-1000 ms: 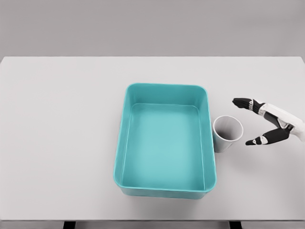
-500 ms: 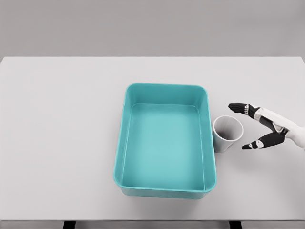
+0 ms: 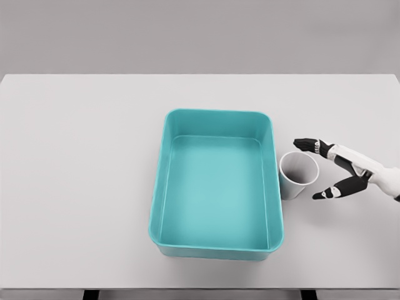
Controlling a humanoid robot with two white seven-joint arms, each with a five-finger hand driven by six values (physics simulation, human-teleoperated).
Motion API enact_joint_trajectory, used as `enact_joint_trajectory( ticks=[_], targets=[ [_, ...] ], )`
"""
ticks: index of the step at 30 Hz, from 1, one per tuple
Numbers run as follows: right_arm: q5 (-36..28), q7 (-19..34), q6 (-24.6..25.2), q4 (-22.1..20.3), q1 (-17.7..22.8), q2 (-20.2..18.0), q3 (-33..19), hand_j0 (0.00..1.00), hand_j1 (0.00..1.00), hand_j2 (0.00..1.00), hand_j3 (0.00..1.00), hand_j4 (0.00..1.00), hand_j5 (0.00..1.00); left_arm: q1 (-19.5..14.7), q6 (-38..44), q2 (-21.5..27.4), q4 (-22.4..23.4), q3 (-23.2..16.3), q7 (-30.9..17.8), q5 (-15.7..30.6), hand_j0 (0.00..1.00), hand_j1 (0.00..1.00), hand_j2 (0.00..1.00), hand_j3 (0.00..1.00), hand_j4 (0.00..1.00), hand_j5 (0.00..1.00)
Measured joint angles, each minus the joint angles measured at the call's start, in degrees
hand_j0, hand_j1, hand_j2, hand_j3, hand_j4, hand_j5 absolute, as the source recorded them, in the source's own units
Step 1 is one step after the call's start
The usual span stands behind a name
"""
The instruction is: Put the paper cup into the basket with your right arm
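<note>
A white paper cup (image 3: 297, 175) stands upright on the table, just right of the teal basket (image 3: 216, 116) and almost touching its right wall. My right hand (image 3: 310, 169) comes in from the right edge, fingers spread open, with one dark fingertip behind the cup and the thumb in front of it. The hand sits just right of the cup, with a small gap left between them. The basket holds nothing. My left arm does not show.
The basket rests in the middle of a pale grey table (image 3: 81, 162). The table's front edge (image 3: 125, 289) runs along the bottom of the view.
My right hand has moved left and slightly down toward the cup, staying open. The cup and basket have not moved.
</note>
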Motion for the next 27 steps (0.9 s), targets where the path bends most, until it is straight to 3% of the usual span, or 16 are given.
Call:
enact_joint_trajectory(
  ticks=[27],
  targets=[
    [1.35,0.0,0.62,-0.25,-0.7,2.52,0.54,1.0,1.0,1.0,1.0,1.0,1.0,0.0,0.0,0.0,-0.01,0.0,0.0,0.0,1.0,1.0,1.0,1.0,1.0,1.0]
  ],
)
